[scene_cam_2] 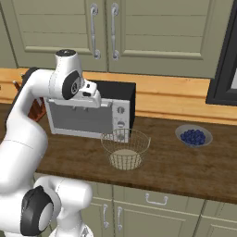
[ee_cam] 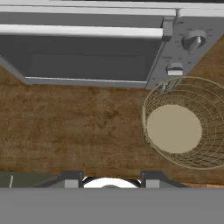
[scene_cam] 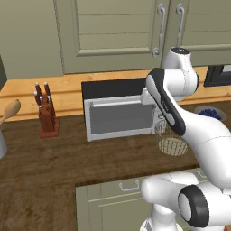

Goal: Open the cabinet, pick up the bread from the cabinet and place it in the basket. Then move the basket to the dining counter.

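- All three views are evenly and softly lit, moderately bright, with no visible lamp and no strong direction to the light.
- Shadows are faint: no dark patch shows under the wire basket (scene_cam_2: 125, 148) or just in front of the microwave.
- The white arm (scene_cam: 189, 126) shows gentle shading and small soft highlights on its rounded joints; no harsh glare.
- The cabinet (scene_cam_2: 139, 32) handles carry thin bright glints.
- Pictures are rendered, slightly soft and low in detail; the wood grain looks smeared, most in the left base view.
- No edge distortion or out-of-focus zones are visible.
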{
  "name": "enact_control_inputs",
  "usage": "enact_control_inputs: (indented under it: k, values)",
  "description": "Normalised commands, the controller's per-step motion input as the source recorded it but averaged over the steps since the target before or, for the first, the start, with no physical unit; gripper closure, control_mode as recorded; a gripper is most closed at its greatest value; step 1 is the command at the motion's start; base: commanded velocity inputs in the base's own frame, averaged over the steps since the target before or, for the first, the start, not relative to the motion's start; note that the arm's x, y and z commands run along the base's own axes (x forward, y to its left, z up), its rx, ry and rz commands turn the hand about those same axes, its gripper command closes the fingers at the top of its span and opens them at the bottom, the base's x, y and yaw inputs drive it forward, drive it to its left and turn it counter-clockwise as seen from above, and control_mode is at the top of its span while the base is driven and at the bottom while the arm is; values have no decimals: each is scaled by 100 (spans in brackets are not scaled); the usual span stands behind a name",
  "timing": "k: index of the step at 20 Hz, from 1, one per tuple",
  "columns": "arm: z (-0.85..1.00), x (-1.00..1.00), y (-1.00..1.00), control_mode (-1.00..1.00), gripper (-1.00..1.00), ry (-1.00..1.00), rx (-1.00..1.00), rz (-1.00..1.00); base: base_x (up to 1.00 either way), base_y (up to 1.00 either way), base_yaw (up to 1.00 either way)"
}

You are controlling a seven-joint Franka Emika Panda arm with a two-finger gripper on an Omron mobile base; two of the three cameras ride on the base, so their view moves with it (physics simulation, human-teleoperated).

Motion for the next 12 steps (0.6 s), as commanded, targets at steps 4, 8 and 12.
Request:
enact_control_inputs:
  k: [4, 8, 12]
  values:
    - [0, 1, 0, -100, -100, 0, 0, 0, 0, 0, 0]
    - [6, -5, 0, -100, -100, -17, -15, -2, 0, 0, 0]
    - [53, -40, 0, -100, -100, -55, -17, -4, 0, 0, 0]
